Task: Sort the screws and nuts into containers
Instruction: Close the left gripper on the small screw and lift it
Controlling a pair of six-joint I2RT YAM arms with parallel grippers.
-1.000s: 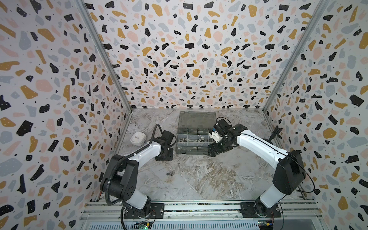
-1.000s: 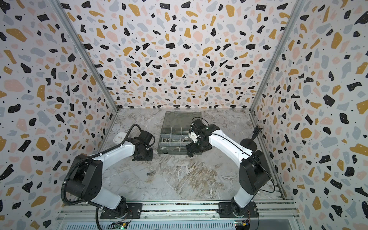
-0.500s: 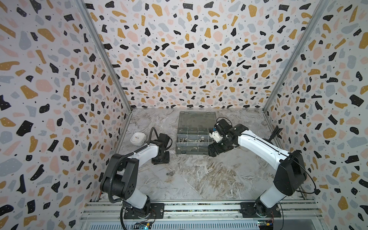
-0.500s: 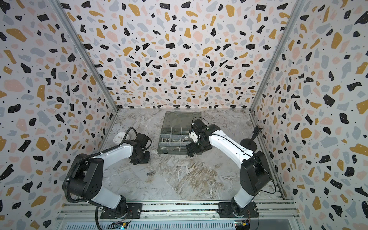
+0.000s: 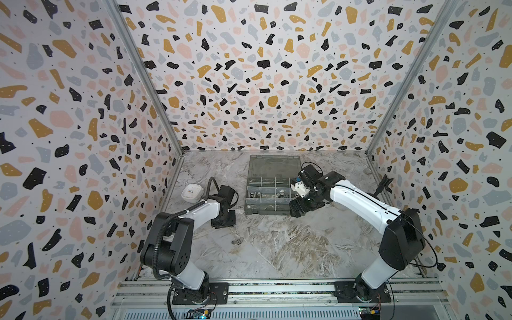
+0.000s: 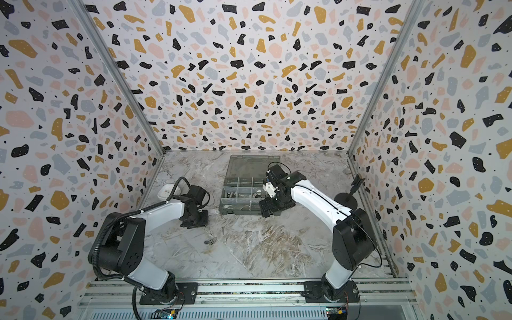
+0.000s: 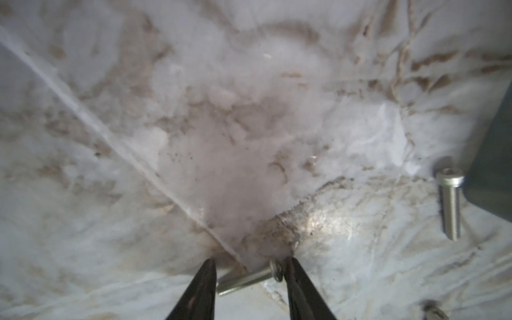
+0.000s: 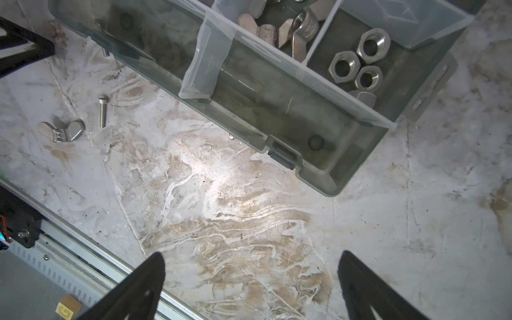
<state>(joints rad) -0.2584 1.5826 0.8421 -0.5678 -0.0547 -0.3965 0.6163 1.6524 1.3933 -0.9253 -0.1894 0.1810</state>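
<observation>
- Silver and threaded, 1 of the screws (image 7: 249, 279) lies flat on the marble table (image 7: 194, 124), right between the fingertips (image 7: 206, 279) of the left gripper (image 7: 250, 260).
- Its long axis runs across the gap: head just beside 1 fingertip, threaded end at the other. We judge a squeeze would catch it end to end, not across the shank, which could pop it loose.
- We see that gripper's jaws partway apart, bracketing the screw; no firm hold is evident.
- A 2nd screw (image 7: 450, 205) lies near, just beside a corner of the organiser box (image 7: 496, 155).
- Inside the box, the containers (image 8: 322, 34) hold hex nuts (image 8: 357, 66) in 1 compartment and wing nuts (image 8: 277, 27) in its neighbour.
- Our right gripper (image 8: 250, 253) is spread wide and empty, hovering by the box's front wall, well apart from the screw, so the left arm is plainly nearer.
</observation>
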